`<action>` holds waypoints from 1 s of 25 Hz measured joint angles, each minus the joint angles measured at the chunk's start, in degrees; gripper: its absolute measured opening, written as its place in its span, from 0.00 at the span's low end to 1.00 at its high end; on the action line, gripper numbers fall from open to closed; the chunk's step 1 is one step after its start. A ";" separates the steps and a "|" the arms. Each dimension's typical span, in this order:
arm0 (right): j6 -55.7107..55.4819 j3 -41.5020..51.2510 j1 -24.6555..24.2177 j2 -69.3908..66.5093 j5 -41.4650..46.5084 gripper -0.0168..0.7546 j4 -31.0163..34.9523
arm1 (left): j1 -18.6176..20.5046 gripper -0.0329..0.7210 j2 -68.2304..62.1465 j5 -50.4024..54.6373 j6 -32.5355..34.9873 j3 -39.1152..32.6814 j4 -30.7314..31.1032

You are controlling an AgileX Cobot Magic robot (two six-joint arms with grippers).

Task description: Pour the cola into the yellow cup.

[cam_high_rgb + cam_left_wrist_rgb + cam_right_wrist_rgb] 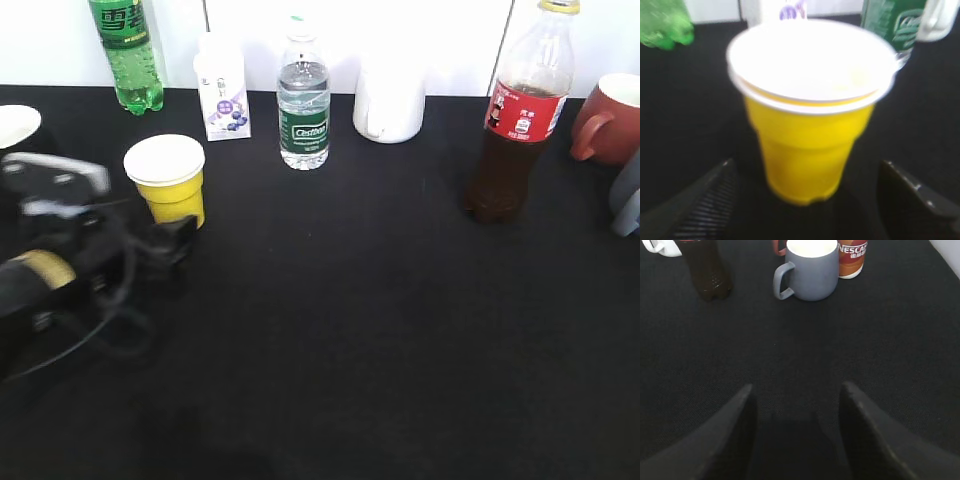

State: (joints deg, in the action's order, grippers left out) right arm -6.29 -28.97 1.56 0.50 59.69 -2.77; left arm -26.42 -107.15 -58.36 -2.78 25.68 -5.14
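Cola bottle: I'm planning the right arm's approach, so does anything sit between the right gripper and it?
Nothing visible does. In the right wrist view only bare black table lies between the open right gripper and the cola bottle; the grey mug stands off to its right.

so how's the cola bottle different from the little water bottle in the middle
The cola bottle is taller, holds dark brown drink and wears a red label under a yellow cap; the water bottle is shorter, holds clear liquid and wears a green label. The cola bottle stands at the right of the table, the water bottle near the back middle. Both are clear plastic, upright and capped.
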 joint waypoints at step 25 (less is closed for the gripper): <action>-0.04 0.00 0.00 0.00 0.00 0.55 0.62 | 0.05 0.64 17.19 7.67 -14.04 0.34 36.78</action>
State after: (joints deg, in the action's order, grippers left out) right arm -6.34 -28.97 1.56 0.50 59.69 -2.15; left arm -26.37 -89.96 -50.69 -16.83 26.02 31.64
